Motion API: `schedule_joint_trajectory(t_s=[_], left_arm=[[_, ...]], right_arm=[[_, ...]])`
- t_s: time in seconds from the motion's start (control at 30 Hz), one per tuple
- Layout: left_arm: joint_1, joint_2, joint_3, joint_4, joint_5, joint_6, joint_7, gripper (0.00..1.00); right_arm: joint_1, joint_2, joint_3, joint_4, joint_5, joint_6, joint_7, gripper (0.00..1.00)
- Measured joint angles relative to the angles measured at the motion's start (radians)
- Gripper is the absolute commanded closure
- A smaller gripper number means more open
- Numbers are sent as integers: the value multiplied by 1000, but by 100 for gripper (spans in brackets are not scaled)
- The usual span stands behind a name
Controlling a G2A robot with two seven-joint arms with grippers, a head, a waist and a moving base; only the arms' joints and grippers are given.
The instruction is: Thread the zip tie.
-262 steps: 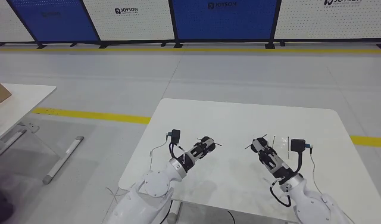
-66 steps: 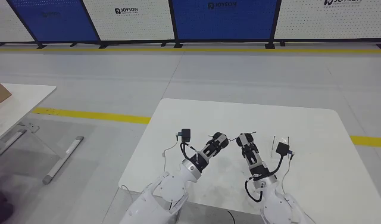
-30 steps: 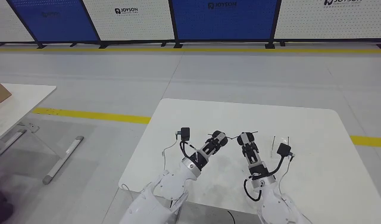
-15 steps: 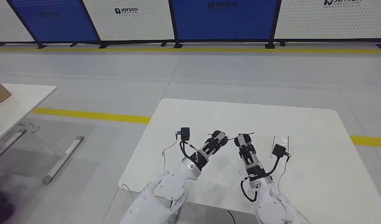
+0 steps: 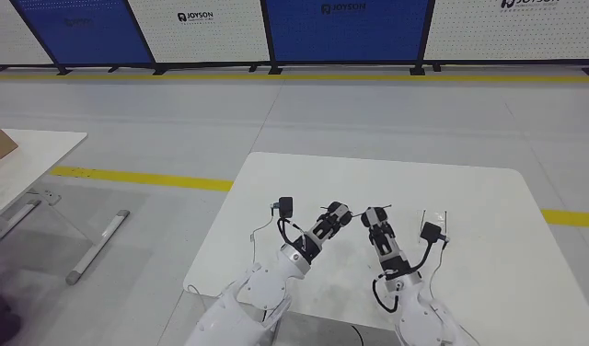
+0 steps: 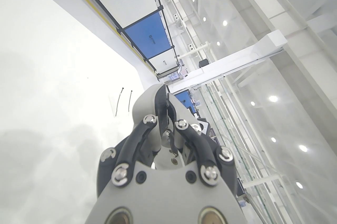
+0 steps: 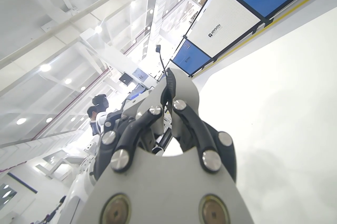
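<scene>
While in right gripper (image 7: 168, 77), zip tie (image 7: 161, 59).

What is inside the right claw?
The right claw is shut on a thin black zip tie; its head pokes out past the tips. The part squeezed inside is hidden.

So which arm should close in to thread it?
Right, probably: right gripper grips the zip tie, head jutting past its fingers, and left gripper sits shut close beside it.
</scene>
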Motion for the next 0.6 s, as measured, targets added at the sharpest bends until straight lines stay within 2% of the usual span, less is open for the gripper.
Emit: schedule_joint_trajectory(t_s=[0.43,0.5,0.6], left_arm=[[-9,-2,1,3,0,8,-2,100],[-10,-3,1,3,-1,9,-3,100],[-11,-3,0,4,-1,11,-3,100]], right_arm=[[-1,-3,8,5,-3,0,9,100],[0,-3,9,5,-2,0,13,95],[1,-4,11,6,-1,0,18,96]])
